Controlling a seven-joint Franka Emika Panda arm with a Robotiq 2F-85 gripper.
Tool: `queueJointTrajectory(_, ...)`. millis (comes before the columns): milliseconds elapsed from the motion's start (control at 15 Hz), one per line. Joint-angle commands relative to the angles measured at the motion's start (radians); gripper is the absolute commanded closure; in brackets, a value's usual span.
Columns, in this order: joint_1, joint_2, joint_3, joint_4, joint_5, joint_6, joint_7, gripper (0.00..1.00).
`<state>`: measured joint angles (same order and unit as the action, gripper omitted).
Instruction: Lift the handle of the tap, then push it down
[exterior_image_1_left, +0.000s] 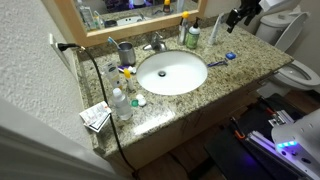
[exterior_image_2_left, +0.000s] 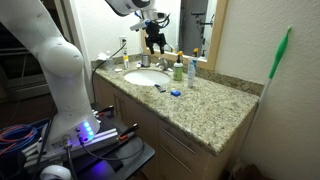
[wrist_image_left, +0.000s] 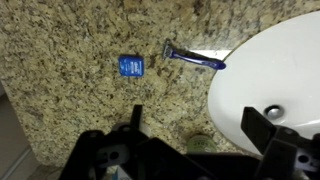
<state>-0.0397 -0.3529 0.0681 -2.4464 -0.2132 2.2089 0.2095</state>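
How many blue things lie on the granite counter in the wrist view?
2. A small blue square packet lies towards the left; a blue razor lies right of it, beside the white oval basin. The black gripper covers the lower view, so more may be hidden.

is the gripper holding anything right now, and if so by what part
Nothing is held. In the wrist view the gripper has its jaws apart and empty above the counter, away from the tap.

Arm extended, gripper pointing down, jaws spread wide.
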Motion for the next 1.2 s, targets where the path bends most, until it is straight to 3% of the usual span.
queueJointTrajectory(0,-0.009,0.011,-0.009,0.007,0.000,0.008,0.017,0.00)
queueJointTrajectory(667,-0.015,0.038,-0.018,0.029,0.009,0.032,0.054,0.00)
queueJointTrajectory(867,-0.004,0.067,-0.036,0.039,0.070,0.090,0.033,0.00)
queueJointTrajectory(1000,0.025,0.092,-0.050,0.045,0.172,0.165,-0.021,0.00)
queueJointTrajectory(1133,0.061,0.122,-0.029,0.057,0.238,0.247,-0.067,0.00)
